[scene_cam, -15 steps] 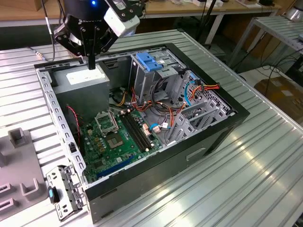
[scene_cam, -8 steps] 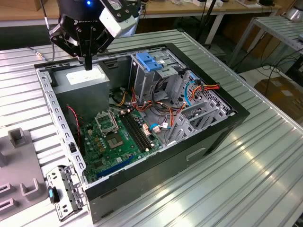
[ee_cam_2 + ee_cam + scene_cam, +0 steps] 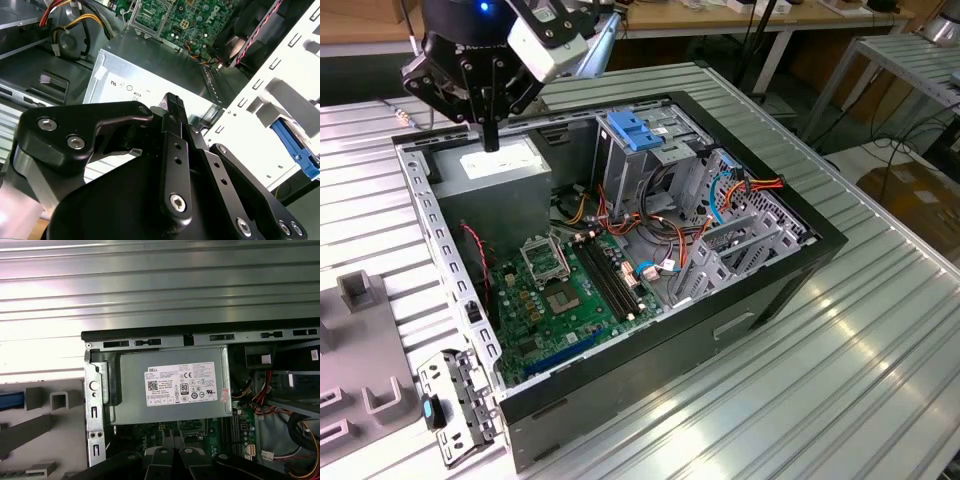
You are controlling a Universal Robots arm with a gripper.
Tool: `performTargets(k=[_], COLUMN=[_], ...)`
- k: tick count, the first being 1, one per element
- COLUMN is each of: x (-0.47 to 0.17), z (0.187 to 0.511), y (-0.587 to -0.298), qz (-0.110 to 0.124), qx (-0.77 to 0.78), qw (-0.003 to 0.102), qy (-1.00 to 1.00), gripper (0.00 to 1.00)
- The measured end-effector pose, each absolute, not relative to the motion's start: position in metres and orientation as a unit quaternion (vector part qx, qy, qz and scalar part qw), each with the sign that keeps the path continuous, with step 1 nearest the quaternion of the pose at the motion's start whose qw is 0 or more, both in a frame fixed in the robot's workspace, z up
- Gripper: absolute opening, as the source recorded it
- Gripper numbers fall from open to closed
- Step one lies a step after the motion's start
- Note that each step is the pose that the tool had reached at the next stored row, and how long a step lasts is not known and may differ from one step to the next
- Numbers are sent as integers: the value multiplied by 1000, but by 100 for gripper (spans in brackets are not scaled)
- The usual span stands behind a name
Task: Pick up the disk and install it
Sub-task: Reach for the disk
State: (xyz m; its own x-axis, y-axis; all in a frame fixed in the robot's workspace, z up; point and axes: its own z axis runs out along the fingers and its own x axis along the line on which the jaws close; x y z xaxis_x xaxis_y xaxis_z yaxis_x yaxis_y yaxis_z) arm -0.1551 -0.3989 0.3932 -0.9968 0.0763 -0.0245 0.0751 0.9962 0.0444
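Fingers: slim, matte black bars (image 3: 492, 130), pressed together tip to tip with nothing between them. I see them hanging just above the power supply.
Power supply: grey sheet-metal box (image 3: 520, 185) with a white sticker (image 3: 500, 160) on its flat top. It sits in a corner of the case, directly under the tips.
Case: open black-rimmed tower (image 3: 820, 245) lying on its side. Its perforated bare-steel rear wall (image 3: 428, 225) stands between the fingers and the fixture.
Inside: a glossy green motherboard (image 3: 560, 290), a tangle of orange, red and yellow cables (image 3: 655, 215), and a ribbed light-blue plastic bracket (image 3: 632, 130) on top of the grey drive cage (image 3: 620, 175).
Fixture: matte grey plate with blocky uprights (image 3: 360, 350), beside the case on the exterior view's left.
Disk: in the first wrist view I take the deep-blue strip (image 3: 10, 400) on the fixture for its side rail. It lies outside the rear wall, well apart from the fingers. The frame edge cuts off the rest, so I cannot tell how it lies.
Surface: shiny ribbed aluminium slats (image 3: 880, 380).
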Motion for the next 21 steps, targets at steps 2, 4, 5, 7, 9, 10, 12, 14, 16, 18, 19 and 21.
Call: performTargets(k=[2,4,5,7,9,10,12,14,16,18,19,21], x=[-159,-161,-162,-164,-166,-167,-169,-171,-172,-174,-175,-177], z=[393,393,393,393,393,393,393,393,393,393,393,393], y=[-399,-399,-399,-399,-399,-399,-399,-399,-399,-399,-399,-399], qz=[22,22,22,22,22,22,22,22,22,22,22,22], qx=[38,38,38,38,38,38,38,38,38,38,38,38], qw=[13,13,13,13,13,13,13,13,13,13,13,13], qy=[999,999,999,999,999,999,999,999,999,999,999,999], gripper=[11,11,11,11,11,11,11,11,11,11,11,11])
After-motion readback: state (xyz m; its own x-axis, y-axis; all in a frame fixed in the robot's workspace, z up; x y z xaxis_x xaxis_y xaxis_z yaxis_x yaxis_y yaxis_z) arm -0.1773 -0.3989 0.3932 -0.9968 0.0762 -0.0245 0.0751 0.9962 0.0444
